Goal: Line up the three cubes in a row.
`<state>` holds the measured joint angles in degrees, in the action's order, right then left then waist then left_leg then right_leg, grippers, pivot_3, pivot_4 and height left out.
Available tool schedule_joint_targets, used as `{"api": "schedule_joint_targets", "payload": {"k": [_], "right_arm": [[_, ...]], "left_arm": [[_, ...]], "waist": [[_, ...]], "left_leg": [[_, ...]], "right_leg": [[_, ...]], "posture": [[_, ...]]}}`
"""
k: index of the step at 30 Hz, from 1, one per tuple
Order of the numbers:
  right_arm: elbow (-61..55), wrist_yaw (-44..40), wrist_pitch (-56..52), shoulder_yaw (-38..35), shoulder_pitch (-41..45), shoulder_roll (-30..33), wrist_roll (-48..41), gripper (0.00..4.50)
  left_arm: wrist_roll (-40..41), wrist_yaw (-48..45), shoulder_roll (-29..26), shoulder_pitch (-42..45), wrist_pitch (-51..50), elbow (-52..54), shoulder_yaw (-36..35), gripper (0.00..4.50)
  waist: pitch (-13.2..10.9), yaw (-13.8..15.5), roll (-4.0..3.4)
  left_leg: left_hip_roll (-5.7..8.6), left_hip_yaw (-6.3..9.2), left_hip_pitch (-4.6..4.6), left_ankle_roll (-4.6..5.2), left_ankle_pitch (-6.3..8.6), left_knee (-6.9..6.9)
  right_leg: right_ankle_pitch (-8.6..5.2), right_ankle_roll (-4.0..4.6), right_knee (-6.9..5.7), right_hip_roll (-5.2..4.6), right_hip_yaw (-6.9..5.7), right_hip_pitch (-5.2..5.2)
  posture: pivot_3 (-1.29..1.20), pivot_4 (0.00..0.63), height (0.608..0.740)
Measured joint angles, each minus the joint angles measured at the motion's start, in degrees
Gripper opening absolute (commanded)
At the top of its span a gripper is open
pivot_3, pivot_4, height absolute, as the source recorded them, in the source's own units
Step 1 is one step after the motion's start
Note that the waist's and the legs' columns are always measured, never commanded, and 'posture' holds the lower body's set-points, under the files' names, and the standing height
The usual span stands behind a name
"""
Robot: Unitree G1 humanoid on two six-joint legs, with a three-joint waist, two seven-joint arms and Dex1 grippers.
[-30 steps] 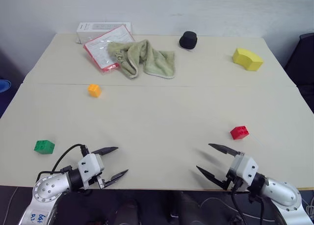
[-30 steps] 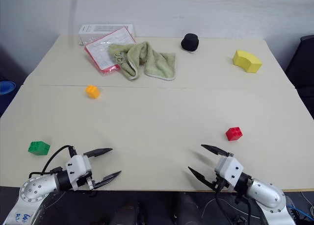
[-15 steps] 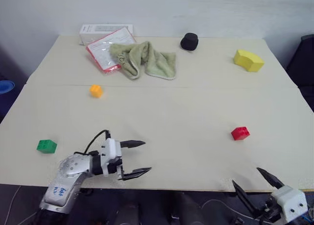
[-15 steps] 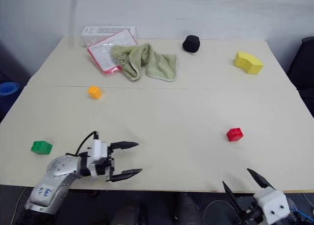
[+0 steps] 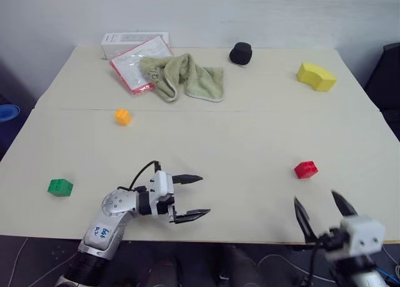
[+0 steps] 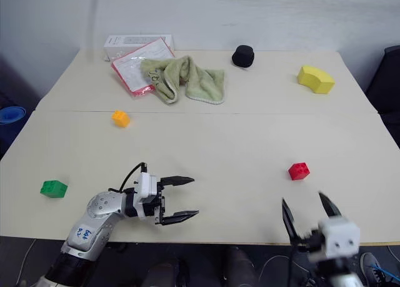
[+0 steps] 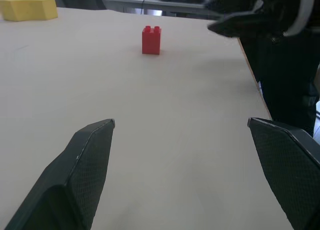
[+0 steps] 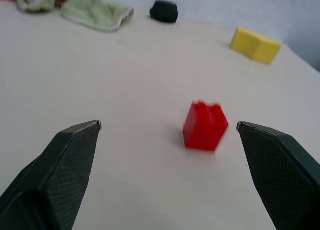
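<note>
Over the last second I've swung my left gripper (image 5: 189,197) in from the near left edge toward the middle of the table (image 5: 225,143); it now reaches sideways to the right along the front edge, jaws spread wide with nothing between them. My right gripper (image 5: 320,208) has pulled back off the tabletop to the near right edge and turned so it points straight ahead, fingers wide apart and empty too. That turn puts the red cube (image 8: 205,126) in front of it, between the lines of the two fingers in the right wrist view but clearly short of them, so I read this as the set-up for a first grab on red. None of the three cubes has moved: red sits alone on the right side of the table, the green cube (image 5: 60,187) is far over by the near left edge, and the orange cube (image 5: 122,116) is further back on the left, well apart from both. The row isn't started. The yellow curved block (image 5: 316,75), green cloth (image 5: 181,75) and black object (image 5: 240,52) at the back stay clear of the work.
</note>
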<state>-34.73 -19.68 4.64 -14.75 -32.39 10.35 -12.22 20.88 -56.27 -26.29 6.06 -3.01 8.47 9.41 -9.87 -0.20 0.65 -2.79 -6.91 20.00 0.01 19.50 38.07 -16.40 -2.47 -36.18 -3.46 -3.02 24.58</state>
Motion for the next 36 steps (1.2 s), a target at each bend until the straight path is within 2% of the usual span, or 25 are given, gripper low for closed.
{"api": "schedule_joint_targets", "payload": {"k": [5, 8, 15, 17, 20, 22, 27, 31, 33, 36], "right_arm": [[0.9, 4.0, -9.2, 3.4, 9.5, 0.9, 3.3, 4.5], [4.0, 7.1, -11.7, 2.6, 14.2, 1.0, 5.3, 4.5], [9.4, 6.8, -13.6, -0.9, 17.0, 4.0, 4.2, 4.5], [14.0, 5.5, -15.0, -2.4, 19.3, 6.0, 2.4, 4.5], [18.5, 3.9, -16.0, -4.5, 22.2, 7.1, -0.7, 3.89], [19.6, 2.2, -15.9, -4.5, 23.2, 7.4, -2.0, 3.29], [23.3, -2.6, -14.5, -4.3, 24.5, 10.0, -3.5, 1.49], [24.1, -11.2, -11.0, -3.1, 24.6, 15.2, -4.9, 1.47], [24.1, -20.9, -5.9, -0.4, 24.7, 21.2, -5.0, 1.47], [23.8, -33.5, -3.5, 6.2, 27.7, 26.0, -6.8, 1.47]], "left_arm": [[-0.7, 0.8, 0.0, -0.4, 0.0, 0.0, -0.3, 4.48], [-1.0, 1.2, 0.0, -1.0, 0.0, 0.3, -0.3, 4.48], [-1.3, 1.9, -0.3, -2.1, 0.0, 0.8, -0.3, 4.48], [-1.3, 1.9, -0.6, -2.2, 0.0, 1.1, -0.3, 4.48], [-1.3, 1.8, -1.1, -2.3, 0.0, 1.4, -0.4, 4.5], [-1.3, 1.6, -1.3, -2.3, 0.0, 1.6, -0.3, 4.5], [-1.3, 1.5, -1.4, -2.3, 0.0, 1.7, -0.3, 4.5], [-1.3, 1.8, -1.4, -2.7, 0.0, 1.8, -0.4, 4.5], [-1.3, 2.2, -1.3, -3.4, -0.1, 1.8, -0.4, 4.5], [-1.3, 3.2, -1.2, -4.2, -0.1, 1.9, -0.7, 4.5]], "waist": [[0.0, 0.0, 0.03], [0.0, -0.1, 0.03], [0.0, -0.1, 0.04], [0.0, -0.2, 0.04], [0.0, -0.3, 0.03], [0.0, -0.3, 0.03], [0.0, -0.3, 0.03], [0.0, -0.2, 0.0], [0.0, -0.4, 0.01], [0.0, -0.9, 0.05]], "left_leg": [[0.05, 0.03, 0.07, -0.06, -0.08, 0.1], [0.05, 0.03, 0.06, -0.01, -0.07, 0.08], [0.07, 0.0, 0.05, 0.11, -0.05, 0.08], [0.08, -0.01, 0.04, 0.14, -0.05, 0.08], [0.05, -0.01, 0.04, 0.11, -0.07, 0.04], [0.04, -0.01, 0.02, 0.09, -0.08, 0.03], [0.06, -0.01, 0.04, 0.12, -0.08, 0.04], [0.08, -0.03, 0.04, 0.15, -0.07, 0.04], [0.04, -0.04, 0.0, 0.18, -0.05, 0.03], [0.01, -0.03, -0.02, 0.17, -0.06, 0.03]], "right_leg": [[-0.01, -0.01, 0.01, -0.04, -0.04, 0.0], [0.0, -0.02, 0.0, -0.02, -0.04, 0.01], [0.02, -0.06, 0.0, -0.03, -0.04, -0.02], [0.03, -0.07, 0.0, -0.03, -0.02, -0.02], [0.02, -0.07, -0.03, 0.02, -0.02, 0.0], [0.02, -0.07, -0.04, 0.03, -0.02, 0.0], [0.03, -0.07, -0.02, 0.0, -0.02, -0.01], [0.03, -0.08, 0.0, -0.01, -0.01, -0.01], [0.04, -0.09, 0.03, 0.04, -0.02, -0.04], [0.04, -0.09, 0.01, 0.07, -0.03, -0.05]], "posture": [[0.0, 0.15, 0.74], [0.0, 0.15, 0.74], [0.0, 0.15, 0.74], [0.0, 0.15, 0.74], [0.0, 0.15, 0.74], [0.0, 0.15, 0.74], [0.0, 0.15, 0.74], [0.0, 0.15, 0.74], [0.0, 0.15, 0.74], [0.0, 0.15, 0.74]]}}
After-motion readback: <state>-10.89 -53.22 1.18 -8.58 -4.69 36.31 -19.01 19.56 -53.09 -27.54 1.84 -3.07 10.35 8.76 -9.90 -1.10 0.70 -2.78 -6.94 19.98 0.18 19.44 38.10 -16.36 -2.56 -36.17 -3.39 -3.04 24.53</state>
